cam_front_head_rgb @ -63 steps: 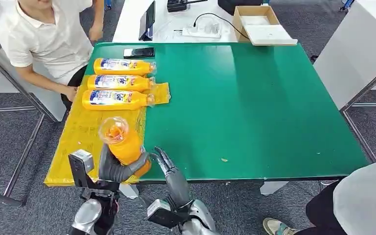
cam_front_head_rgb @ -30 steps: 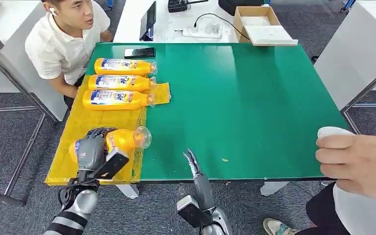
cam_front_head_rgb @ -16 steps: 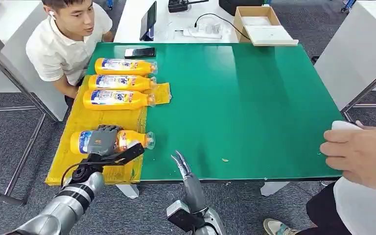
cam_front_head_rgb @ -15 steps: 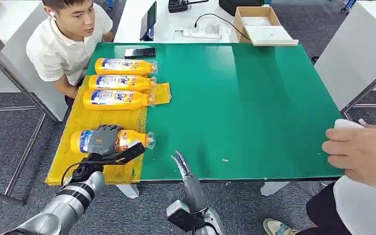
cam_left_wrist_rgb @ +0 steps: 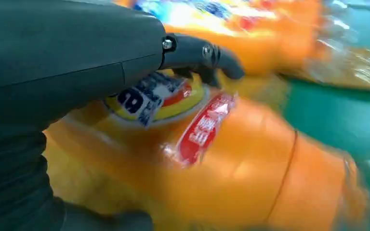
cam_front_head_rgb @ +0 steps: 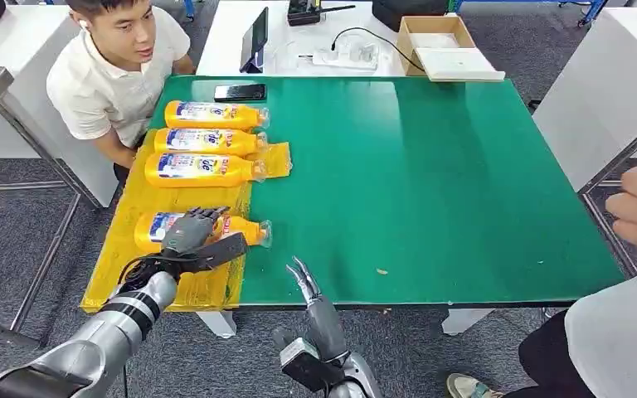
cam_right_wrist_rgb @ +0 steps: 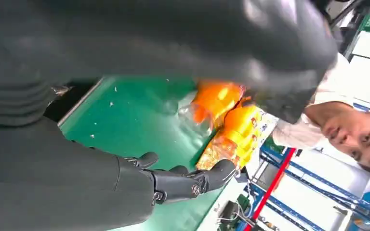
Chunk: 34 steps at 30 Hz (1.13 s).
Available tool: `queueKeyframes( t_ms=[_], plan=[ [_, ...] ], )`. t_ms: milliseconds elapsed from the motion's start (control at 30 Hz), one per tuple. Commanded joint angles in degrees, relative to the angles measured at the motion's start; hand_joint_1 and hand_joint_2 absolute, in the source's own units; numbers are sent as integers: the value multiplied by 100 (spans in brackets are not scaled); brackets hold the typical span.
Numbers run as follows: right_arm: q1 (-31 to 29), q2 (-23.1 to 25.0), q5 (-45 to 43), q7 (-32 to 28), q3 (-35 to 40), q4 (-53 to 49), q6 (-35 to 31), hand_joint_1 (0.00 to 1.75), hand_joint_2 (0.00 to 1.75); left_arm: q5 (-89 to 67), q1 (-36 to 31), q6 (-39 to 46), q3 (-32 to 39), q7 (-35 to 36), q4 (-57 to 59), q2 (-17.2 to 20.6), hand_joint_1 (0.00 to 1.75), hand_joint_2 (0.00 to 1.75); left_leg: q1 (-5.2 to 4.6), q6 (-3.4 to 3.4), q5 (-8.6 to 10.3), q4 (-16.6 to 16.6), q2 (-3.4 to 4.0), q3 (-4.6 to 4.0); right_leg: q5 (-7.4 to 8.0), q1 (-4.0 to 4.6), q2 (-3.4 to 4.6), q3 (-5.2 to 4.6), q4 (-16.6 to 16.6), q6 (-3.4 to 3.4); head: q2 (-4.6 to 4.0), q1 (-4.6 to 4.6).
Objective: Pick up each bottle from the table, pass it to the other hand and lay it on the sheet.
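Head view: left hand [cam_front_head_rgb: 189,232] has laid the bottle [cam_front_head_rgb: 240,229] flatter on the sheet [cam_front_head_rgb: 145,207]

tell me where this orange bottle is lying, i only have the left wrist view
observer: The orange plastic bottle under the left hand lies flat on the yellow plastic sheet, its clear cap past the sheet's edge, over the green table.
operator: any others down
observer: Three more orange bottles lie side by side at the sheet's far end.
operator: right hand busy
observer: No, the right hand is by the table's near edge, fingers apart, holding nothing.
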Motion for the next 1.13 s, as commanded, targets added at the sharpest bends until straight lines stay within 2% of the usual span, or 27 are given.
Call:
queueKeyframes(
  t_ms=[33, 233, 433, 533, 567, 600, 633, 667, 700, 733, 800, 867, 933, 967, 1000, 1067, 1133],
  plan=[
    [-235, -79, -147, -182, 104, 469, 43, 0, 0, 880, 416, -1129, 266, -565, -302, -22, 0, 175, 1, -6, -1, -9, 8, 16, 0, 2, 1, 15, -9, -8, 0, 2],
    [-221, -141, -278, -182, 172, 463, -77, 0, 0, 1994, 752, -1391, 274, -1071, -1153, -51, 0, 175, -1, -7, -1, -9, -5, 14, -1, 1, -14, 15, -8, -7, 0, 4],
    [-215, -170, -315, -182, 203, 445, -109, 0, 0, 2233, 891, -1403, 209, -1045, -1491, -18, 0, 175, 2, -5, -2, -4, -12, 0, -5, 5, -23, 0, -4, -6, -2, 4],
    [-156, -220, -380, -182, 241, 360, -248, 0, 0, 2981, 1296, -1127, 366, -1405, -2287, -94, 0, 175, 5, -9, -5, -5, 0, -2, -5, 8, -17, -2, -7, -11, 0, 4],
    [-37, -285, -412, -182, 287, 64, -419, 0, 0, 3291, 1569, -890, 516, -1635, -2784, -205, 0, 175, 7, -10, -7, -6, 4, -1, -6, 10, -14, 0, -8, -12, 0, 4],
    [-37, -285, -412, -182, 287, 64, -419, 0, 0, 3291, 1569, -890, 516, -1635, -2784, -205, 0, 175, 5, -7, -9, -4, 3, -4, -7, 7, -14, -5, -7, -8, 0, 2],
    [115, -317, -679, -182, 276, -274, -568, 0, 0, 3338, 1928, -382, 468, -1736, -3518, -233, 0, 175, 4, -5, -6, -3, -5, -14, -7, 6, -22, -13, -5, -5, 0, 7],
    [184, -291, -897, -182, 228, -432, -514, 0, 0, 3298, 2105, -65, 402, -1814, -3879, -209, 0, 175, 7, -8, -8, 2, -8, -18, -10, 10, -27, -13, -3, -8, -2, 0],
    [292, -250, -1366, -182, 102, -689, -44, 0, 0, 3506, 2319, 199, 428, -2008, -4276, -233, 0, 175, 2, -3, -6, 1, -4, -24, -9, 4, -22, -27, -1, -4, 0, 4],
    [406, -220, -1601, -182, -29, -1016, 165, 0, 0, 3877, 2446, 146, 489, -2115, -4531, -292, 0, 175, 6, -6, -14, 4, -1, -25, -14, 8, -22, -23, -1, -8, 0, 7],
    [413, -213, -1592, -182, -31, -1019, 163, 0, 0, 3868, 2493, 153, 461, -2100, -4642, -298, 0, 175, -1, -5, -9, 3, 2, -41, -10, 1, -18, -44, 3, -5, 0, 4],
    [580, -219, -1451, -182, -59, -1589, -214, 0, 0, 4253, 2691, 131, 502, -2142, -5058, -335, 0, 175, 0, -5, -7, 3, 0, -51, -9, 2, -23, -55, 2, -6, 0, 4],
    [605, -212, -1472, -182, -62, -1669, -228, 0, 0, 4310, 2740, 136, 497, -2148, -5155, -344, 0, 175, 5, -8, -12, 8, 0, -57, -13, 8, -22, -59, 4, -9, -2, 7],
    [735, -172, -1579, -182, -165, -2163, -370, 0, 0, 4638, 2851, 42, 520, -2246, -5372, -385, 0, 175, 2, -7, -9, 5, 2, -60, -9, 5, -19, -64, 4, -7, -2, 2],
    [780, -181, -1579, -182, -155, -2248, -391, 0, 175, 4703, 2919, 14, 511, -2252, -5489, -373, 0, 175, 3, -10, -15, 4, 8, -48, -13, 7, -17, -56, 3, -11, 0, 2],
    [782, -456, -1174, -182, 235, -2516, -887, 0, 175, 5093, 3097, -143, 462, -2179, -5920, -328, 0, 175, 0, -5, -7, 4, 3, -67, -9, 3, -22, -73, 4, -5, 0, 4],
    [700, -578, -828, -182, 293, -2255, -1217, 0, 175, 5336, 3168, -169, 484, -2109, -6244, -377, 0, 175, 6, -7, -12, 5, 9, -61, -10, 9, -18, -67, 0, -8, 0, 7]
  ],
)
